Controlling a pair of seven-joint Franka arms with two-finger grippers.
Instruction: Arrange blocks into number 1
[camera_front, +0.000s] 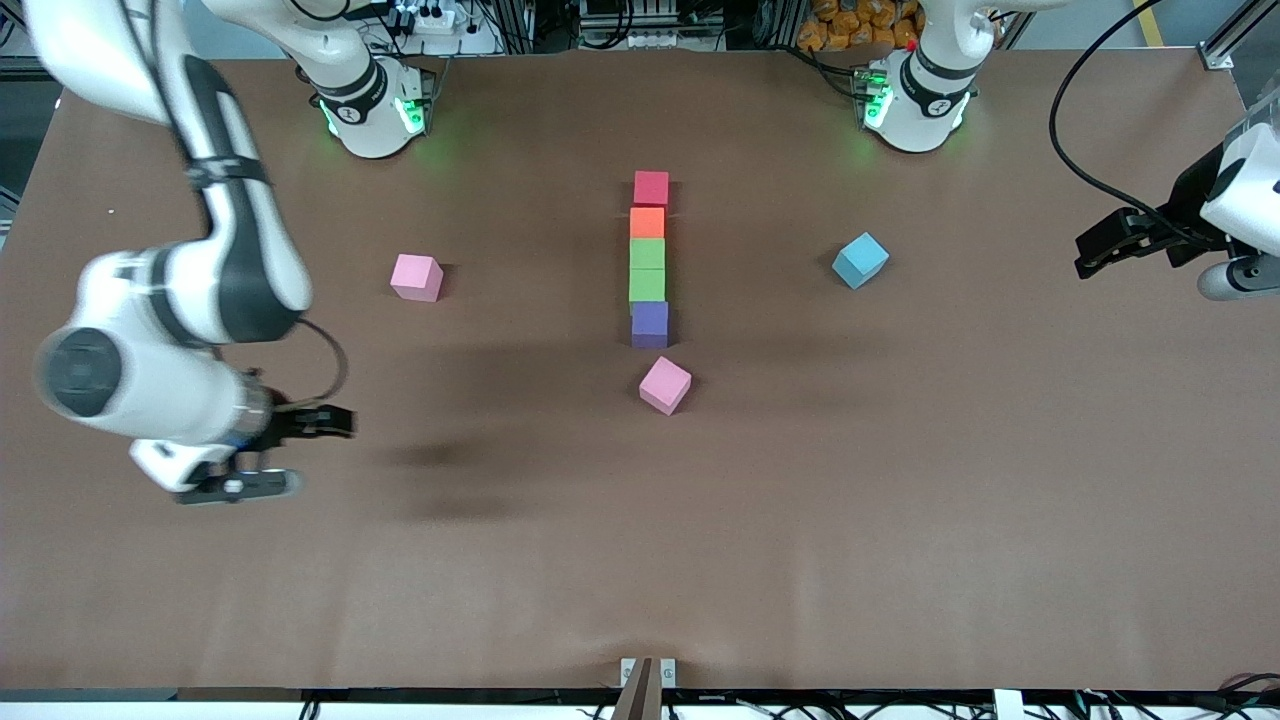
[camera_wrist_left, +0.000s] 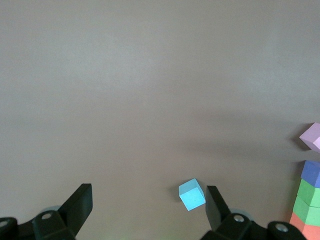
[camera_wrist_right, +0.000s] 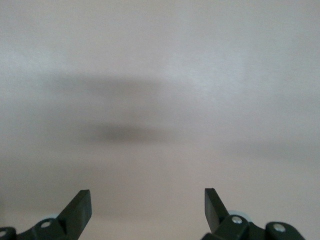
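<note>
Front view: five blocks are sitting in a straight column mid-worktop (camera_front: 900, 480), each touching the next: the red block (camera_front: 651, 187) farthest from the camera, then the orange block (camera_front: 647, 222), two green blocks (camera_front: 647, 269), and the purple block (camera_front: 650, 323) nearest. A pink block (camera_front: 665, 385), turned askew, is lying just nearer than the purple one, not touching it. A second pink block (camera_front: 417, 277) is resting toward the right arm's end, and a light blue block (camera_front: 860, 260) toward the left arm's end. The right claw (camera_front: 290, 455) is hanging over bare worktop at the right arm's end; the left claw (camera_front: 1105, 245) is waiting at the worktop's edge at the left arm's end.

Left wrist view: the left claw (camera_wrist_left: 149, 207) is standing wide apart and gripping nothing, with the light blue block (camera_wrist_left: 192, 194) showing between its fingers on the worktop below.

Right wrist view: the right claw (camera_wrist_right: 148, 210) is likewise spread wide and empty over plain worktop.

The cubes are looking matte, light and rigid, likely foam or painted wood; pinching two opposite flat faces squarely should be holding well, though the askew one needs the claw turned to match. No writing or labels are readable.
</note>
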